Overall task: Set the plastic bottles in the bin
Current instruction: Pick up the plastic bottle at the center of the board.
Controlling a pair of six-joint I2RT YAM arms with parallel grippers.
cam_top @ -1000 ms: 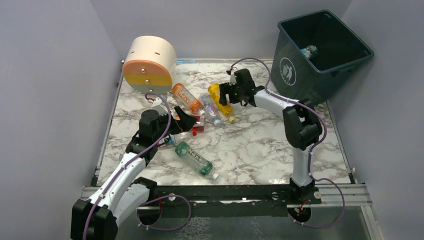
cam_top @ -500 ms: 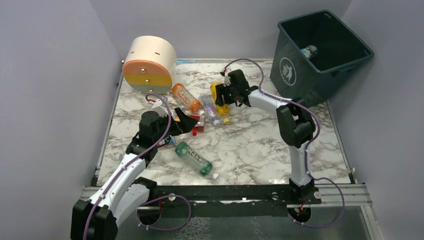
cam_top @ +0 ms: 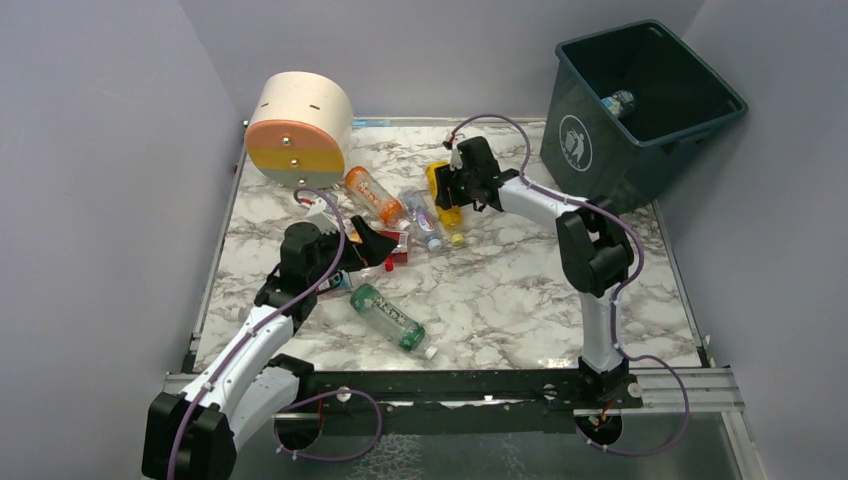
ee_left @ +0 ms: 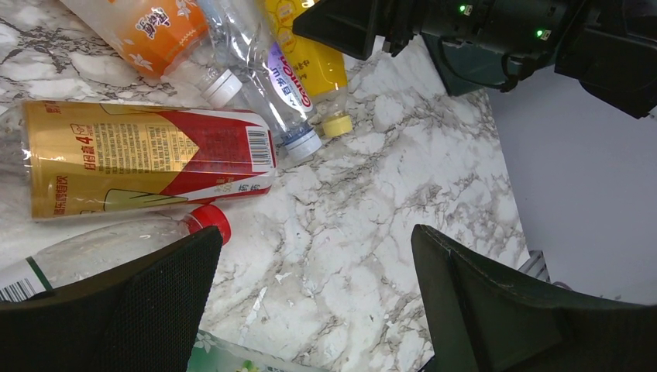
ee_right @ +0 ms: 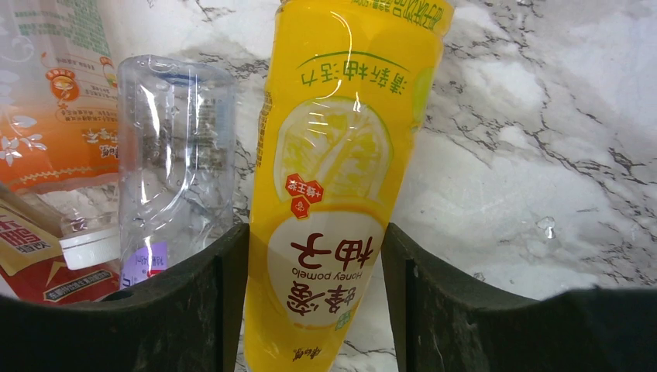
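Moved closer since the earlier frame, the right gripper (ee_right: 315, 306) is closed on the yellow bottle (ee_right: 341, 155) near the table's (cam_top: 520, 300) far edge, for carrying to the bin (cam_top: 590, 150); the left gripper (ee_left: 310, 302) is held wide open.

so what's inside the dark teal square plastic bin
One small clear plastic bottle shows low inside the dark teal square plastic bin, against an inner wall. The bin's near wall covers part of its floor, so anything lying there cannot be seen.
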